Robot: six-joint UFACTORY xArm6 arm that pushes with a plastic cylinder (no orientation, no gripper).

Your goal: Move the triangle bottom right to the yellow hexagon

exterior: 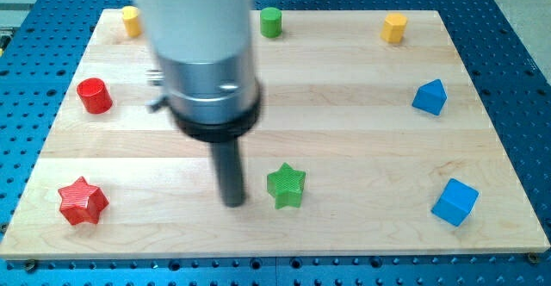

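A blue triangle block [430, 97] sits near the view's right edge. A yellow hexagon block [394, 27] sits at the view's top right, above and a little left of the triangle. My tip [233, 203] rests on the board at the lower middle, just left of a green star [286, 185]. The tip is far to the left of the blue triangle and touches no block.
A blue cube [455, 202] lies at the bottom right. A red star [83, 202] is at the bottom left, a red cylinder [95, 95] at the left. A yellow block [131, 20] and a green cylinder [271, 21] sit along the top. The arm's body hides the board's upper middle.
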